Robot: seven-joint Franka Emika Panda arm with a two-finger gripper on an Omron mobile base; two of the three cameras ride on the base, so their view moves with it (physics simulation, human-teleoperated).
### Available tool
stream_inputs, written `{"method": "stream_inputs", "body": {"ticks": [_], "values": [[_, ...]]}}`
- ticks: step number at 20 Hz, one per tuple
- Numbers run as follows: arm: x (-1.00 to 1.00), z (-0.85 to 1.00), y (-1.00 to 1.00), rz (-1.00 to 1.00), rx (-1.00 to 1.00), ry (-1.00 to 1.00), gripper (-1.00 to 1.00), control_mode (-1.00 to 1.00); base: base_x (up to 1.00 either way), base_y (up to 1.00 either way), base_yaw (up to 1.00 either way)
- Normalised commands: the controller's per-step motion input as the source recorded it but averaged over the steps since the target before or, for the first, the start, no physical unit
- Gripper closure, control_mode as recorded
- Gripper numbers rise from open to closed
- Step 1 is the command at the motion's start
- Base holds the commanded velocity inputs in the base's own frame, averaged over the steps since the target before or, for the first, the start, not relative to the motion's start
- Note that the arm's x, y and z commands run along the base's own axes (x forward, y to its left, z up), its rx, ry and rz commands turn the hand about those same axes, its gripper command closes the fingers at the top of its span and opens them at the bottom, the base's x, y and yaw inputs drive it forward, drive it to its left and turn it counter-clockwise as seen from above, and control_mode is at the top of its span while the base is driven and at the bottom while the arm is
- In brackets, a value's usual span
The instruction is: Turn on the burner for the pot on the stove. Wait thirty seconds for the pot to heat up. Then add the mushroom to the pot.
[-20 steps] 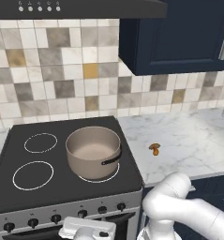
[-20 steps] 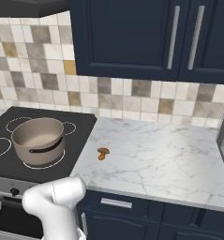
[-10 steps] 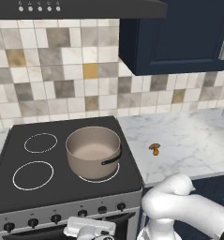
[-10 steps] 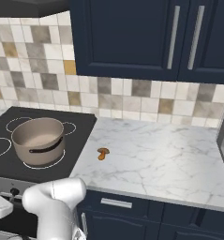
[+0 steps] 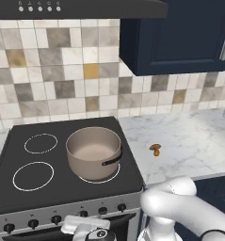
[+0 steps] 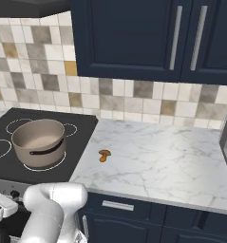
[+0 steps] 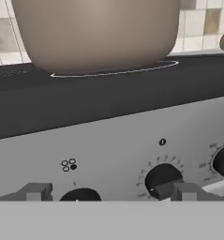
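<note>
Left base: pot (image 5: 94, 151) on stove (image 5: 62, 197), my gripper (image 5: 81, 227) at the front panel, wide open, empty. Right base: mushroom (image 6: 104, 155) on counter (image 6: 172, 161). Hand view: knob (image 7: 161, 177) ahead; looks stiff, small, pinch its sides.

The left base view looks forward and down from behind the arm, slightly left, facing the tiled wall; the stove (image 5: 62, 188) sits centre-left and the marble worktop (image 5: 189, 141) runs off to the right. The right base view looks from further right, so the stove (image 6: 81, 137) shifts to the left edge and the worktop (image 6: 162, 161) spreads across the middle. Both share the pot (image 5: 94, 151) (image 6: 39, 142), the mushroom (image 5: 155, 149) (image 6: 104, 155) and the backsplash. The hand view sits low and very close to the stove's steel front (image 7: 113, 150), looking level at its knobs (image 7: 162, 177), with the pot (image 7: 97, 33) looming just above.
</note>
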Motion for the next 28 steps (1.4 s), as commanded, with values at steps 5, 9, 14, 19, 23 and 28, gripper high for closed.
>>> {"method": "stream_inputs", "body": {"ticks": [5,9,14,19,23,28], "values": [[0.11,-0.46,0.25,0.0,0.0,0.0,-1.0,-1.0,0.0,0.0,0.0],[0.19,-0.36,0.11,0.0,0.0,0.0,-1.0,-1.0,0.0,0.0,0.0],[0.33,-0.3,0.01,0.0,0.0,0.0,-1.0,-1.0,0.0,0.0,0.0],[0.3,-0.16,0.0,0.0,0.0,-0.01,-1.0,-1.0,0.0,0.0,0.0],[0.13,-0.02,0.11,0.0,0.0,-0.05,1.0,-1.0,0.0,0.0,0.0],[0.05,0.1,0.0,0.0,-0.01,-0.13,1.0,-1.0,0.0,0.0,0.0]]}}
